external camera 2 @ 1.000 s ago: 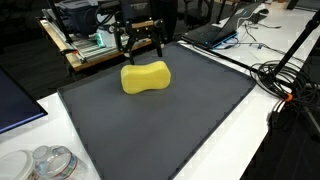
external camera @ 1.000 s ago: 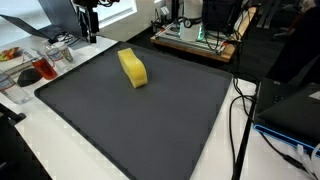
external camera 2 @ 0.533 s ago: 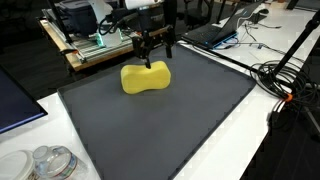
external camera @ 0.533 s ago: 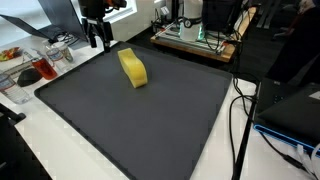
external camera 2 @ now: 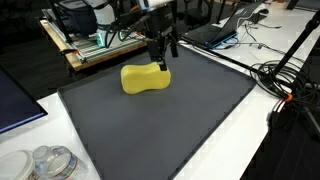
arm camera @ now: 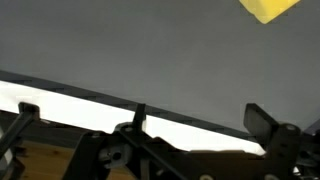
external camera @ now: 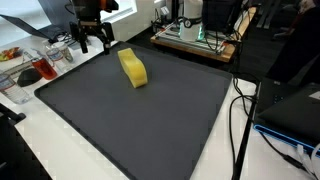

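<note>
A yellow, peanut-shaped sponge [external camera: 132, 67] [external camera 2: 145, 78] lies near the far edge of a dark grey mat [external camera: 140, 120] [external camera 2: 170, 125] in both exterior views. My gripper [external camera: 94, 42] [external camera 2: 162, 58] hangs open high above the mat's back edge, close beside the sponge and not touching it. Nothing is between its fingers. In the wrist view the sponge [arm camera: 268, 8] shows only as a yellow corner at the top right. There the two fingertips of the gripper [arm camera: 143, 112] stand wide apart over the mat's edge.
Clear plastic bottles and a tub [external camera: 38, 68] stand on the white table beside the mat. A wooden bench with electronics [external camera: 195, 40] is behind it. Cables [external camera 2: 290, 80] run along one side, a laptop [external camera 2: 215, 35] sits beyond, and clear plastic containers [external camera 2: 50, 162] are at the near corner.
The gripper has come down and moved along the mat's back edge toward the sponge, turning about its wrist. Its jaws stayed open. The sponge has not moved.
</note>
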